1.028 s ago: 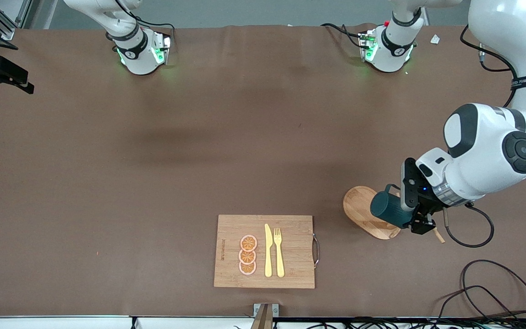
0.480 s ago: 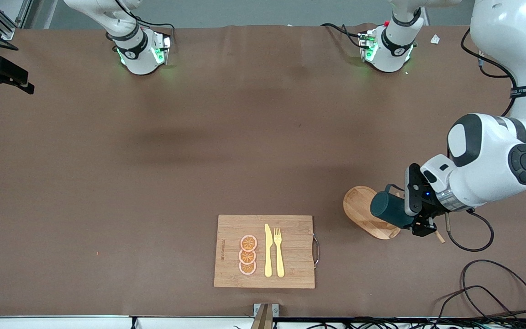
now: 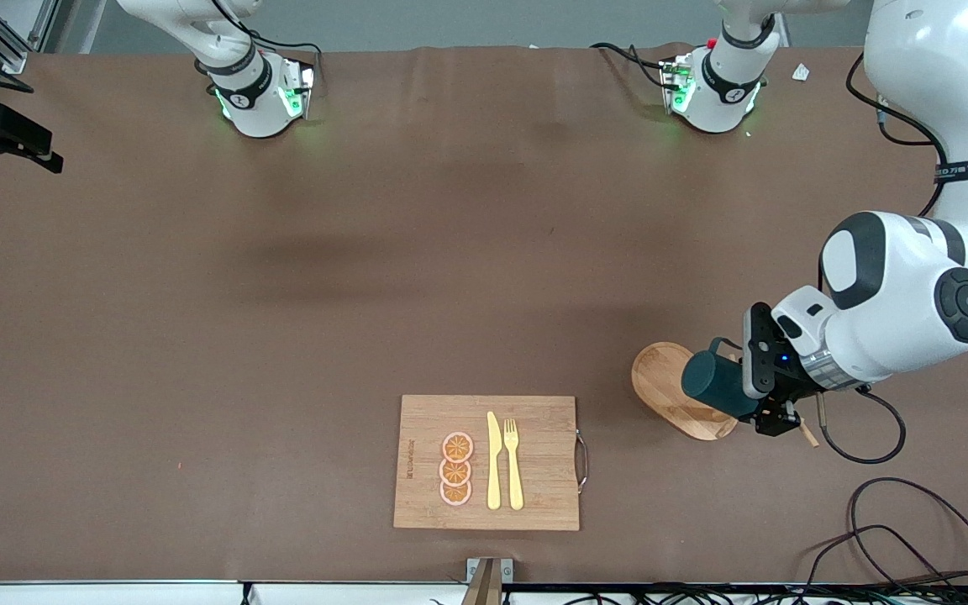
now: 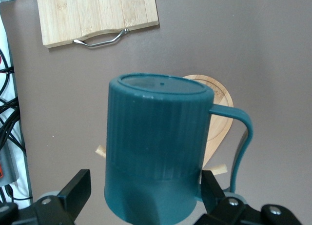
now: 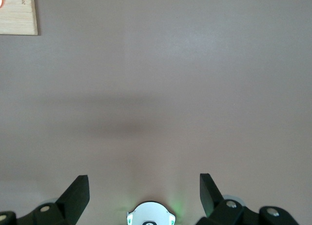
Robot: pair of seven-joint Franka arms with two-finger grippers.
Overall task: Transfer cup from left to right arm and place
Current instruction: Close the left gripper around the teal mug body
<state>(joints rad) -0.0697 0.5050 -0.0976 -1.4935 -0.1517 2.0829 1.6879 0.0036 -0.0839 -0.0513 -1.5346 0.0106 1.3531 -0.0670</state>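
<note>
While the left gripper [image 3: 763, 405] is open around the dark teal cup [image 3: 717, 385] at its rim end, the cup lies sideways in the air, its base toward the right arm's end, over the oval wooden rack base [image 3: 667, 388]. In the left wrist view the fingers [image 4: 78, 191] flank the ribbed wall of the cup [image 4: 156, 142], its handle [image 4: 241, 137] free at one side. The bamboo cutting board [image 3: 486, 462], carrying knife [image 3: 493, 460], fork [image 3: 513, 462] and orange slices [image 3: 456, 469], sits near the table's front edge; bare brown table [image 3: 282, 294] spreads toward the right arm. The right gripper [image 5: 144, 195] waits with fingers apart, above its own base.
</note>
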